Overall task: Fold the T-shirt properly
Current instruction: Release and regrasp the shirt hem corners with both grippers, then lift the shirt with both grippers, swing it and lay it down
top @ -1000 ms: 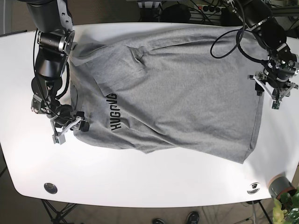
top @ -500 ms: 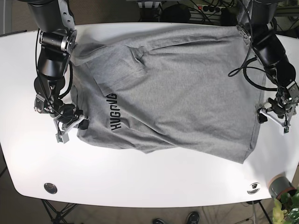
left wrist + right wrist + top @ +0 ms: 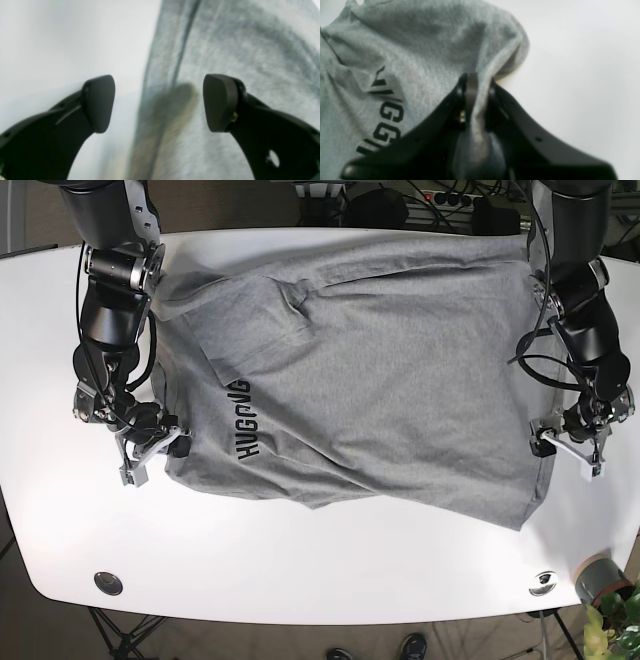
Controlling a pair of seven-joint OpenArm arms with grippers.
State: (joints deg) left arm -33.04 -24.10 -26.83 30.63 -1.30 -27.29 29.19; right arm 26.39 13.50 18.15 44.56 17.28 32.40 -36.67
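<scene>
While the T-shirt [image 3: 370, 370] lies spread mid-frame on the table [image 3: 300, 570], the right gripper [image 3: 152, 452] (frame left, arm reaching down) pinches its edge — the left gripper [image 3: 568, 444], frame right, straddles the hem, jaws wide apart, holding nothing.

T-shirt [image 3: 370, 370] on table [image 3: 300, 570] — centred

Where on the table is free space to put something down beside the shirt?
Bare table runs along the front edge below the shirt, and at the far left. It is crowded by the right gripper and left gripper.
</scene>
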